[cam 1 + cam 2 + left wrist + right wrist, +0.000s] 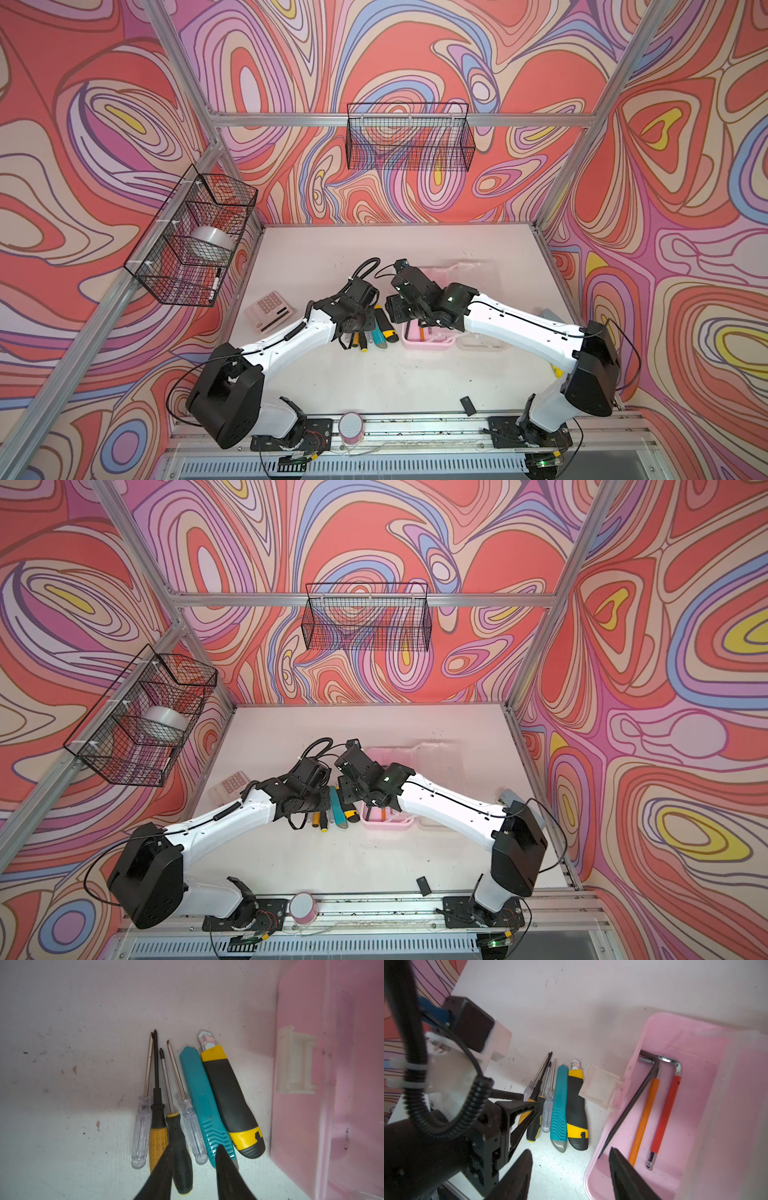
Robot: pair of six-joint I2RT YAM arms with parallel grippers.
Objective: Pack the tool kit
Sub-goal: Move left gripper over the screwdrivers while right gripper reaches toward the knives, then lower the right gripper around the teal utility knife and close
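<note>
The open pink box [593,1159] stands right of centre in both top views [428,341] [386,823], its hazy clear lid [737,1105] folded back and its pale latch [602,1086] facing the tools. A black hex key [629,1105], an orange stick [643,1122] and a red-sleeved hex key [664,1113] lie inside. Just left of the box, on the table, lie several screwdrivers [158,1109], a teal knife [199,1095] and a yellow-black knife [230,1097]. My left gripper [193,1153] hovers open over the screwdriver handles. My right gripper [570,1155] is open above the box's near left rim, holding nothing.
A calculator [269,309] lies left of the left arm. A yellow glue stick [556,370] shows behind the right arm. A pink-and-white roll [351,426] and a small black piece [467,405] sit near the front rail. Wire baskets [195,237] [409,137] hang on the walls.
</note>
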